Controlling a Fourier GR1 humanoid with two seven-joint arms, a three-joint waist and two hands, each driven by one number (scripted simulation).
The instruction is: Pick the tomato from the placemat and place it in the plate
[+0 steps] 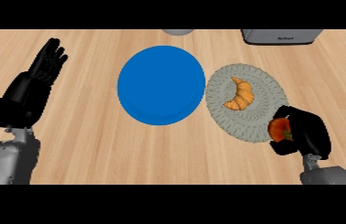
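Observation:
A red-orange tomato [278,130] shows at the near right rim of the round grey woven placemat [238,118]. My right hand [305,132] is curled round it from the right, covering much of it. A golden croissant [241,94] lies in the middle of the placemat. The blue plate [161,84] sits left of the placemat, their edges almost touching, with nothing on it. My left hand [42,71] rests open at the far left, fingers pointing up.
A grey appliance [280,36] stands at the counter's back right. The edge of a grey round object [178,31] shows at the back centre. Bare wooden counter [135,150] lies in front of the plate.

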